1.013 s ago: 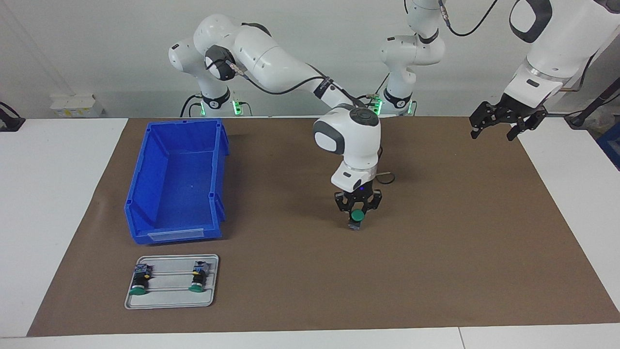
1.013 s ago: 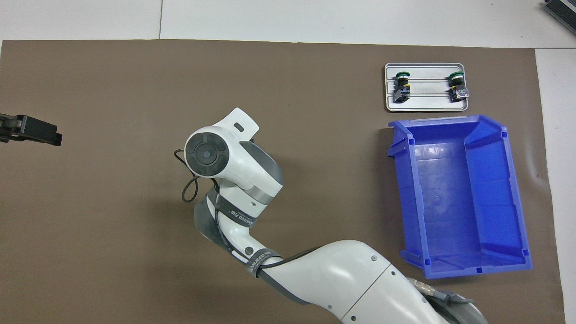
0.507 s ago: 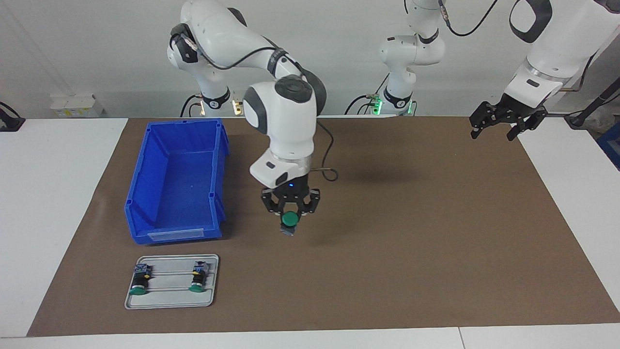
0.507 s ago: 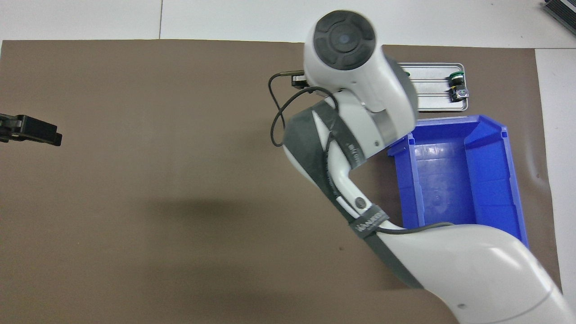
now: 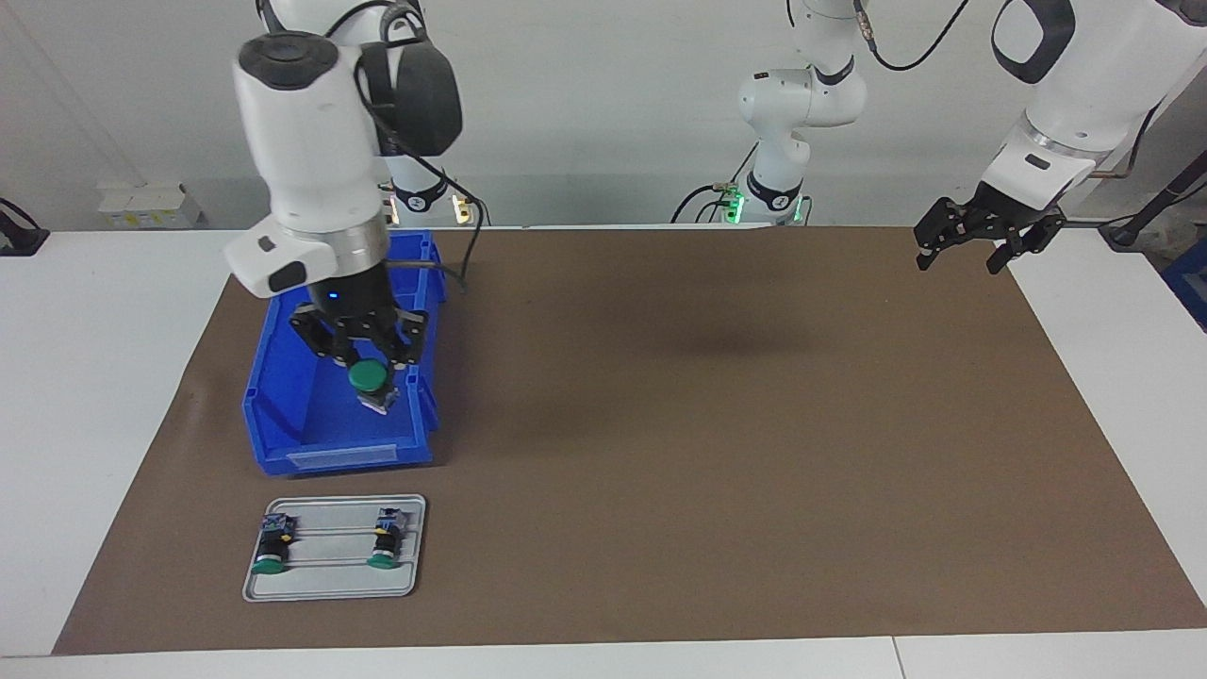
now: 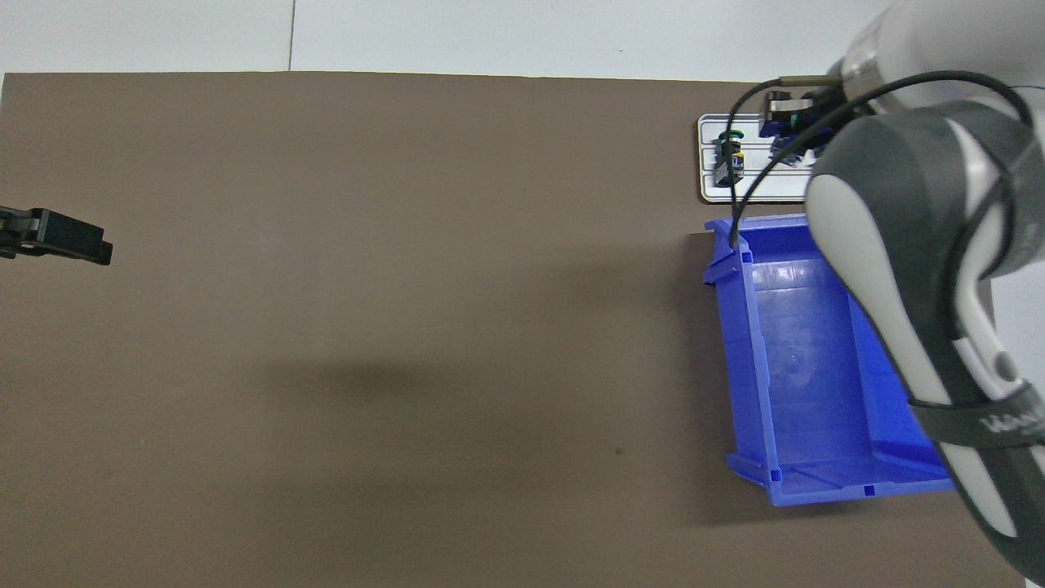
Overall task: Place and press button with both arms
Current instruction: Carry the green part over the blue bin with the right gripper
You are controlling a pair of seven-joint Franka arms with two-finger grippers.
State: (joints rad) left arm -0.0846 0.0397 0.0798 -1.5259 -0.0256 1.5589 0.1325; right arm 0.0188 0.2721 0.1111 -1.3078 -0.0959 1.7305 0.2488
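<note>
**A:** Where is your button (image 5: 368, 376) right now?

**B:** You have it in the right gripper (image 5: 362, 351), whose fingers are clamped on the black body just under the green cap. It hangs in the air over the grey tray, cap turned toward the facing camera, grey-blue terminal block pointing down. The overhead view partly hides it under the arm.

**A:** How do you expect it to handle?

**B:** Judge it light and rigid: a hard plastic part, nothing that bends. The cap is smooth and rounded, so it would likely slip if you pinched it there. Take hold where you hold it now, across the short cylindrical body, which leaves the cap free for pressing. The terminal block looks like the delicate end, so set it down gently.

**A:** And your other arm?

**B:** The left gripper (image 5: 971, 236) waits over the edge of the brown mat (image 5: 754, 453) at the left arm's end of the bench, fingers spread wide, holding nothing.

**A:** Anything else on the bench?

**B:** Two similar green-capped buttons (image 5: 272, 547) lie on the grey tray (image 5: 330, 589), which sits farther from the robots than the bin.

**A:** Any writing you can read?

**B:** A dark strap on the right arm carries pale lettering in the overhead view, but you cannot make it out. No labels are readable on the bin, tray or buttons.
</note>
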